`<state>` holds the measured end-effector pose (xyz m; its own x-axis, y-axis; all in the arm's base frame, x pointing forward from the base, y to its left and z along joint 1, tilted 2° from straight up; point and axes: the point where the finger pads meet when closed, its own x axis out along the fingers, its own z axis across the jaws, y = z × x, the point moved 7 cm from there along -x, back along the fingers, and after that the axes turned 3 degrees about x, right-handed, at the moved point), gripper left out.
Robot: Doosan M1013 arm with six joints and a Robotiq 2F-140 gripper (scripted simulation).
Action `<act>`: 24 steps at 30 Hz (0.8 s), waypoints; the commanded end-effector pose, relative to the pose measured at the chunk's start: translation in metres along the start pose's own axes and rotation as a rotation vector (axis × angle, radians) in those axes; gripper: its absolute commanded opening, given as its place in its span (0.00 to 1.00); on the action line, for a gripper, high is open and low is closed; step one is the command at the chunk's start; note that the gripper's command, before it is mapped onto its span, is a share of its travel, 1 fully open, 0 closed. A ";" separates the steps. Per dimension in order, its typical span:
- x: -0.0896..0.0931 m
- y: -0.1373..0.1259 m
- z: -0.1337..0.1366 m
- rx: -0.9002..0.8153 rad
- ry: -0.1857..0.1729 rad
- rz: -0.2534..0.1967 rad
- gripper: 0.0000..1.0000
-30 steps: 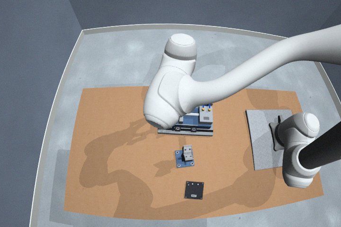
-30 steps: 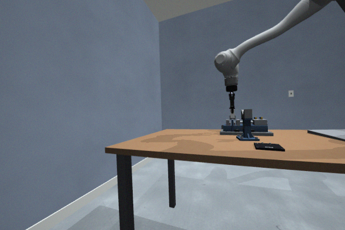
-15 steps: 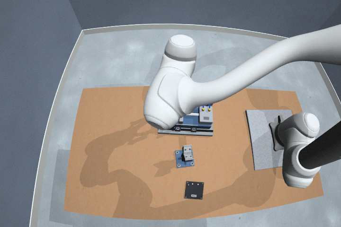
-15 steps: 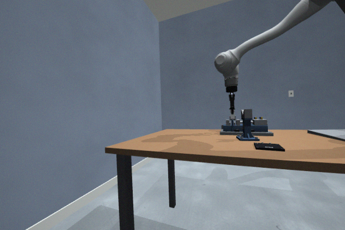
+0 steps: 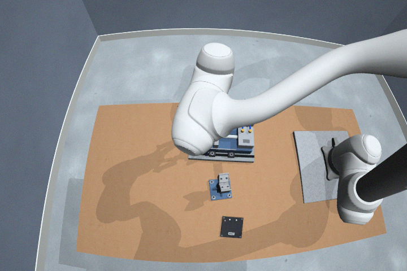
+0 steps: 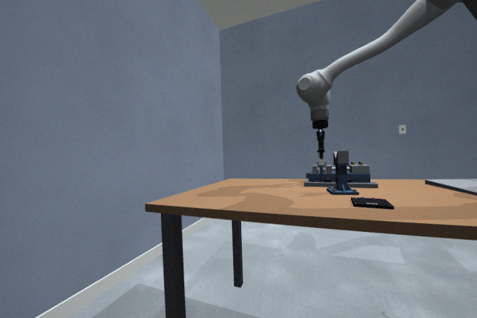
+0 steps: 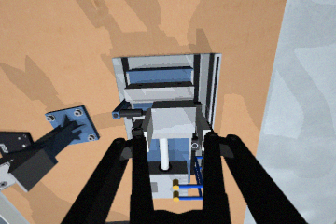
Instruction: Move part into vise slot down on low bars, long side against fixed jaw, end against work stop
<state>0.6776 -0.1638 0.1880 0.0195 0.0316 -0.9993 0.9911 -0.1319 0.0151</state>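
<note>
Part [image 7: 172,122], pale grey block, in end effector [image 7: 173,136] above vise [image 7: 208,84]

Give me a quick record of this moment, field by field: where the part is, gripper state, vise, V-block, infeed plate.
part: grey block, held between the fingers, above the vise
gripper: shut on the part, pointing straight down
vise: blue, on a grey base, jaws apart; the arm hides most of it in the top view
work stop: short dark rod at one end of the vise
V-block: on its blue base, nothing in it
infeed plate: black, part gone from it
table: orange top
</note>
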 end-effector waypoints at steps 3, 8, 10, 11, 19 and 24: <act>0.001 0.000 0.000 0.000 0.000 0.000 0.00; 0.003 0.000 0.000 0.000 0.000 0.000 0.00; 0.003 0.000 0.000 0.000 0.000 0.000 0.00; 0.003 0.000 0.000 0.000 0.000 0.000 0.00; 0.004 0.000 0.000 0.000 0.000 0.000 0.00; 0.005 0.000 0.000 0.000 0.000 0.000 0.00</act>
<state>0.6777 -0.1636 0.1831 0.0195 0.0316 -0.9993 0.9911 -0.1319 0.0151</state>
